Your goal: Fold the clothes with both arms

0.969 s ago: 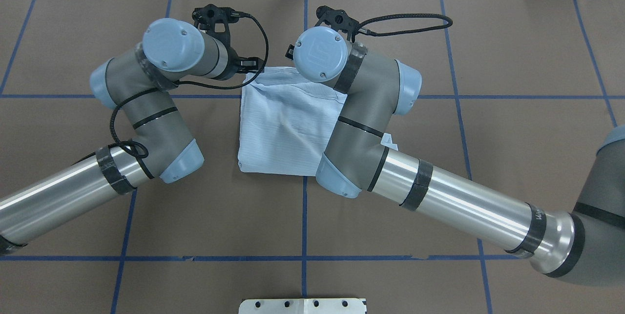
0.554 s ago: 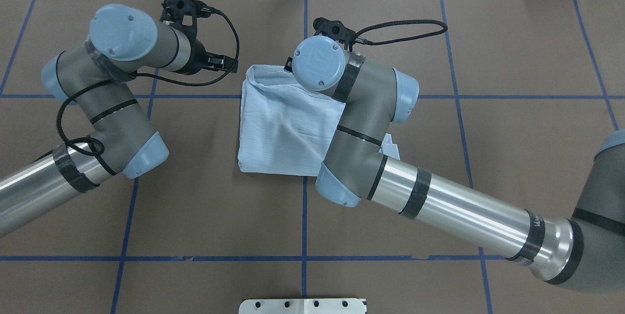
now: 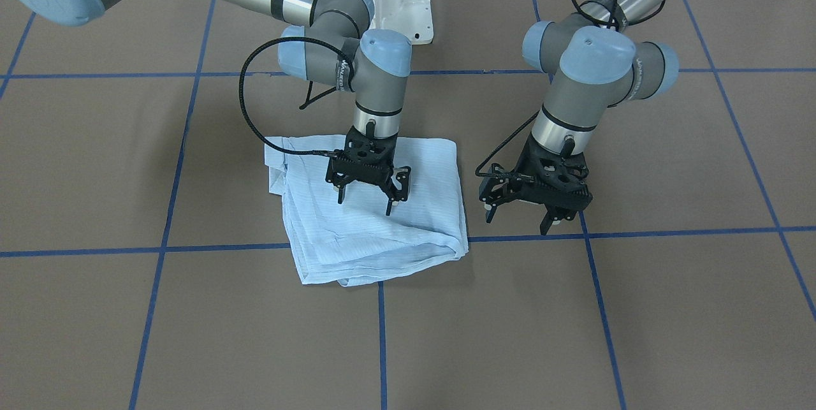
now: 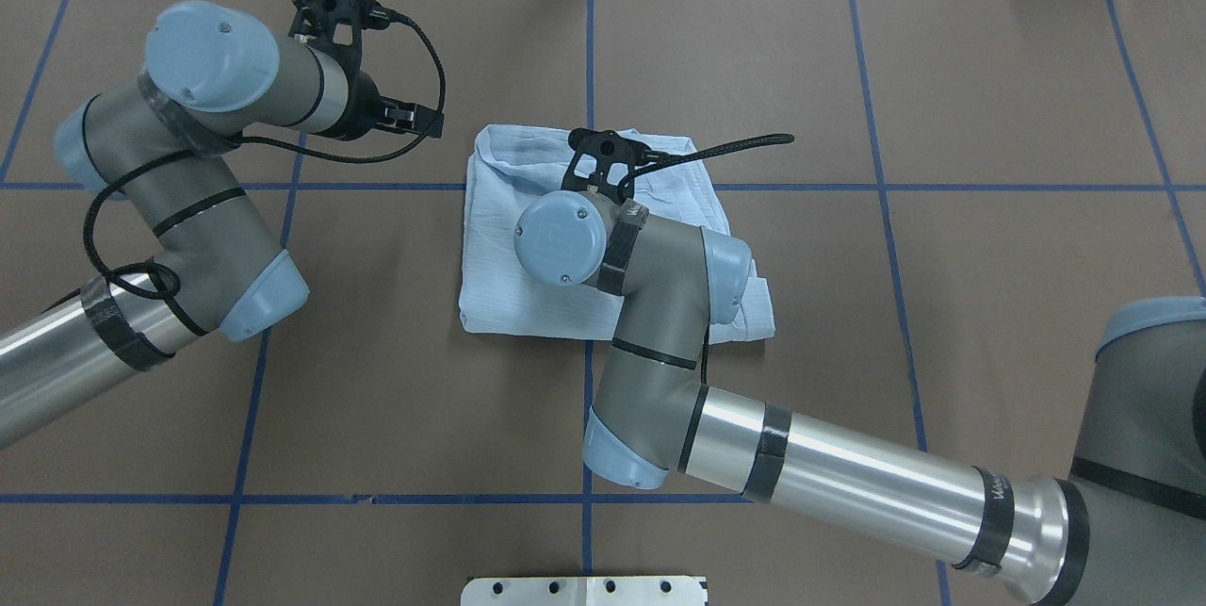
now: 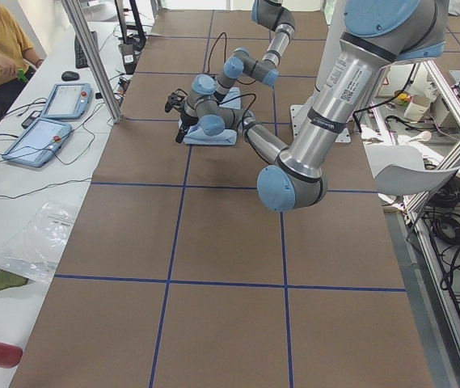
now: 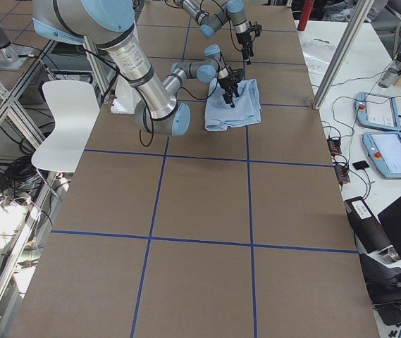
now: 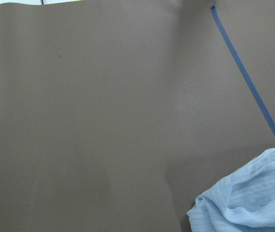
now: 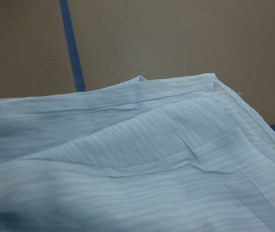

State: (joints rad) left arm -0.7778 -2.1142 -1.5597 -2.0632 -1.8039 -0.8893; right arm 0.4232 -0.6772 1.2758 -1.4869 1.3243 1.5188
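Shirt [image 3: 427, 225] lies folded into a rough square packet near the middle of the table [image 3: 191, 333], across a crossing of the blue tape lines [image 3: 381, 333]. The right gripper [image 3: 364, 205] hangs over its centre with jaws spread and nothing between them; I cannot tell whether the tips touch the cloth. The left gripper [image 3: 516, 224] stands just beside the packet on the left, over bare table, also spread wide and empty.

The fabric looks thin, light and limp, so the stacked layers should slide and sag if lifted by one point. The far edge [image 8: 214, 87] shows several loose layers. A sound hold would probably be a pinch through all layers at two corners of one edge, one per gripper, lifting low and together.
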